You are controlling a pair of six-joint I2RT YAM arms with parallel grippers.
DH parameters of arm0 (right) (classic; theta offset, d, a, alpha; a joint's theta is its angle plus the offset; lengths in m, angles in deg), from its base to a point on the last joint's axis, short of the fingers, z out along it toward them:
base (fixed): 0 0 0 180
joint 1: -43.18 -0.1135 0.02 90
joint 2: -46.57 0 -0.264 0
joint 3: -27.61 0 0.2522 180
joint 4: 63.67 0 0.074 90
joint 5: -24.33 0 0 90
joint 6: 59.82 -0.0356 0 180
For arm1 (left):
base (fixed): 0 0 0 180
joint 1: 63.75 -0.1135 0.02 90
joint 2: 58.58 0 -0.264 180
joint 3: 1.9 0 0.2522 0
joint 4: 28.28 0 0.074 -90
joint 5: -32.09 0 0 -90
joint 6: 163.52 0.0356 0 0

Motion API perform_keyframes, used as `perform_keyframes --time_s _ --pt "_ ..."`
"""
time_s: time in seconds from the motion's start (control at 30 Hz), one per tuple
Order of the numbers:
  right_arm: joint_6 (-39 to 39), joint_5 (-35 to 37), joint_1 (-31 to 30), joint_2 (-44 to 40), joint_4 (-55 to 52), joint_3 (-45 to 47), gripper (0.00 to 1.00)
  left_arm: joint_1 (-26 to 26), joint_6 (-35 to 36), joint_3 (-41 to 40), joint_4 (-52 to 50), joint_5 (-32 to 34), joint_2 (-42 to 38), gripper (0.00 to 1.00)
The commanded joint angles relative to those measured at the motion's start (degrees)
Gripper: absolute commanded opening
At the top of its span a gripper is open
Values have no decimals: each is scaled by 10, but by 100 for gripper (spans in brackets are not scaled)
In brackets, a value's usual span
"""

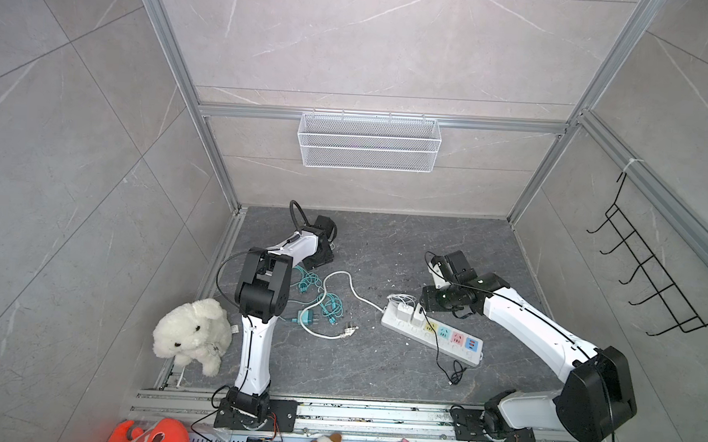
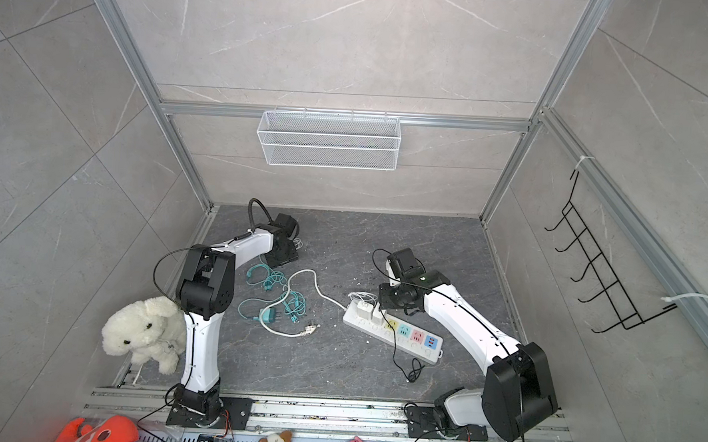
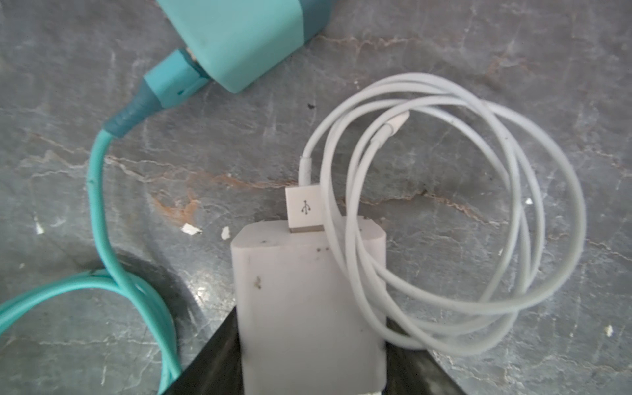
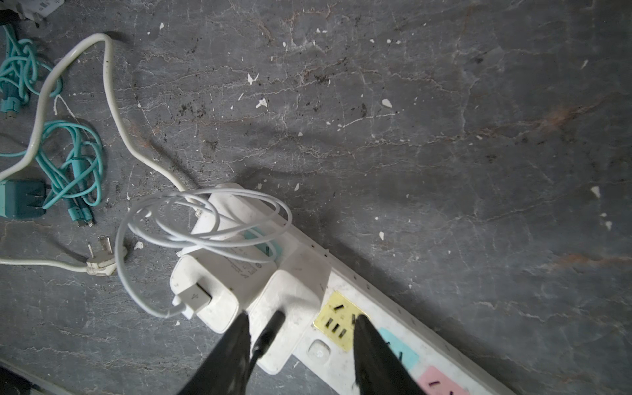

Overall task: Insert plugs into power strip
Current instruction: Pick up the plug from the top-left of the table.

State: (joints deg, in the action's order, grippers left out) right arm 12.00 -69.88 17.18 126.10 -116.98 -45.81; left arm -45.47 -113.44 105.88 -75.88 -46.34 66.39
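The white power strip (image 1: 453, 352) (image 2: 380, 329) (image 4: 318, 349) lies slanted at centre right, with two white plugs (image 1: 402, 312) (image 4: 219, 273) standing in its end sockets. My right gripper (image 4: 302, 316) (image 1: 427, 305) is open and straddles the second plugged one (image 4: 294, 287), which trails a black cable. One finger hangs over the yellow socket (image 4: 337, 321). At the back left my left gripper (image 3: 313, 318) is shut on a white plug (image 3: 307, 290) with a coiled white cable (image 3: 478, 205). A teal plug (image 3: 236, 37) lies just beyond it. Another teal plug (image 1: 307, 317) (image 2: 268, 315) (image 4: 20, 198) lies mid-table.
Teal cables (image 1: 307, 280) and the strip's thick cord with its pronged plug (image 1: 348, 332) (image 4: 101, 263) sprawl between the arms. A white plush dog (image 1: 192, 334) sits at front left. A wire basket (image 1: 369, 141) hangs on the back wall and a black hook rack (image 1: 653, 279) on the right.
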Motion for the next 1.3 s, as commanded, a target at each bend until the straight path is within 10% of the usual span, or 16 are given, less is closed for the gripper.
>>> perform_keyframes --time_s 0.0,0.83,1.27 --pt "-4 -12 7 0 -4 -20 51 24 62 -3 32 -10 -25 35" --pt "-47 -206 90 15 14 -184 50 134 429 -174 600 -303 -121 31" --pt "-26 -182 91 103 -19 -266 52 190 521 -218 662 -316 -139 33"
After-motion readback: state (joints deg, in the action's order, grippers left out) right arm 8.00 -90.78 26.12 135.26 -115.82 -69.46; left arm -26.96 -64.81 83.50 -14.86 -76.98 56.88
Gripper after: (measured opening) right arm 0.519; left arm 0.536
